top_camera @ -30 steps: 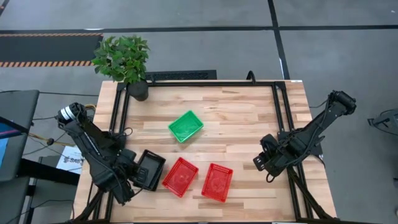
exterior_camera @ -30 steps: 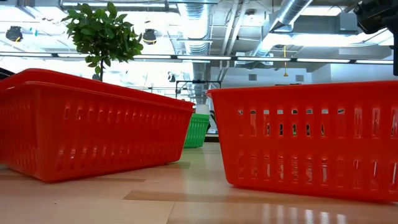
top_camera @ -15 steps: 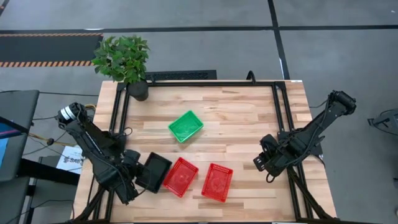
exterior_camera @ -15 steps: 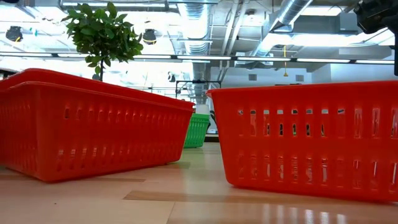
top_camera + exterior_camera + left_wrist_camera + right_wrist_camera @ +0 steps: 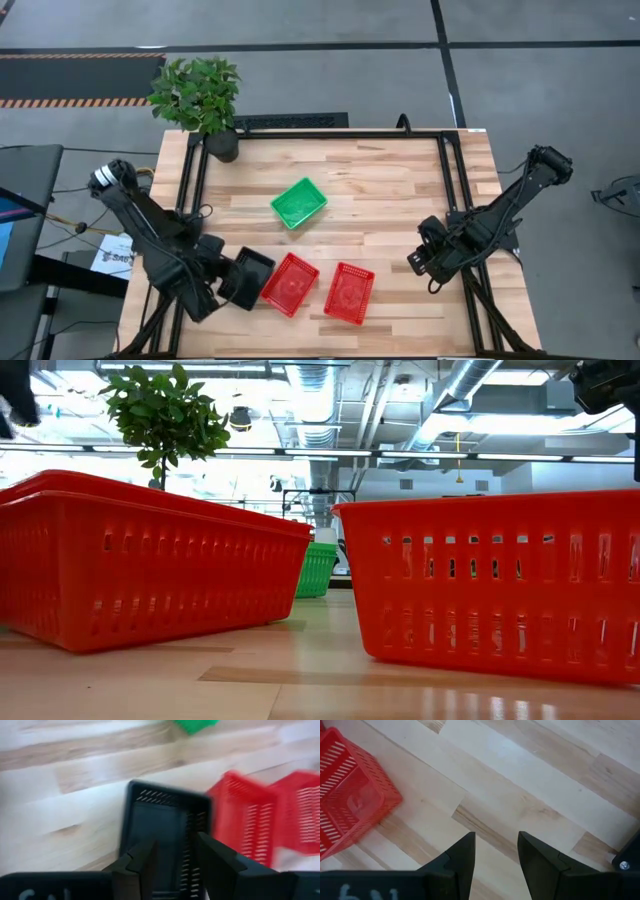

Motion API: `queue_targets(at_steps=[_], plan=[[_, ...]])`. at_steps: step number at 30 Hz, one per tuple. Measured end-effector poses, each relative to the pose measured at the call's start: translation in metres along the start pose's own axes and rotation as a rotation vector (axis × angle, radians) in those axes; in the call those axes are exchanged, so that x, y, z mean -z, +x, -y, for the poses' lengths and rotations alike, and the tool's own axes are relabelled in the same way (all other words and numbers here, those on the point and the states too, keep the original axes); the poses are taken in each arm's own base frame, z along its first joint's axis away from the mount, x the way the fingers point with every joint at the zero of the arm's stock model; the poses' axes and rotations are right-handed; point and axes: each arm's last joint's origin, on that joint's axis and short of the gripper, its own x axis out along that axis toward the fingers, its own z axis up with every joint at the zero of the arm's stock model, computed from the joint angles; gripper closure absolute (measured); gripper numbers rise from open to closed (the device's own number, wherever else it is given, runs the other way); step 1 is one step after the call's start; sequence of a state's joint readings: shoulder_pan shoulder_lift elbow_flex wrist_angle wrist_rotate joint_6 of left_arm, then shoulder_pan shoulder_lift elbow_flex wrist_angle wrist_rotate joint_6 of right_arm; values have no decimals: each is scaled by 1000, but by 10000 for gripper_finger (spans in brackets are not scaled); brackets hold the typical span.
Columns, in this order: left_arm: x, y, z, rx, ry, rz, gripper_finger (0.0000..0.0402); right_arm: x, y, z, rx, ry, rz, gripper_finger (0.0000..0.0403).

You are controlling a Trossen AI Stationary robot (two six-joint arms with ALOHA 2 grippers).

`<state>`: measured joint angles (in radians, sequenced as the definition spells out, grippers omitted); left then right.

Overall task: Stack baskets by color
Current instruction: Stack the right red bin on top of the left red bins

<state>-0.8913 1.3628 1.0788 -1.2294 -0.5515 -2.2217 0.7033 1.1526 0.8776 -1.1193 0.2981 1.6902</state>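
A black basket (image 5: 250,276) lies on its bottom on the table near the front left, one corner against the left red basket (image 5: 290,283). My left gripper (image 5: 222,285) stands open over the black basket's near end. In the left wrist view its fingers (image 5: 142,865) stand on either side of one slotted wall (image 5: 191,847). A second red basket (image 5: 349,292) lies to the right, and a green basket (image 5: 299,202) lies at mid-table. My right gripper (image 5: 425,258) hangs open over bare wood (image 5: 495,855), right of the red baskets. My left gripper comes slanting down from the table's near-left over the black basket's slotted wall (image 5: 191,847), with both fingers above the basket. The view is blurred, but neither finger touches the wall. The basket rests on the table.
A potted plant (image 5: 200,95) stands at the far left corner. A black frame (image 5: 320,133) runs round the tabletop. Bare wood lies on the far half and on the right, around the green basket.
My left gripper has opened and let go of the black basket. It has also tipped and moved a little to the right. The black basket has turned and slid toward the left red basket and now lies flat against it.
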Motion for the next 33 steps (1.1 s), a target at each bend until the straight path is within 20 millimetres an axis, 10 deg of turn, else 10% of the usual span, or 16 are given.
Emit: queue_targets(at_steps=[12,33], plan=[[-47,-30,7,360,-74,192,280,-1,0,-1,-10,-10,-11,233],[-85,12,85,513,230,156,220,-11,3,-8,-59,-108,5,233]])
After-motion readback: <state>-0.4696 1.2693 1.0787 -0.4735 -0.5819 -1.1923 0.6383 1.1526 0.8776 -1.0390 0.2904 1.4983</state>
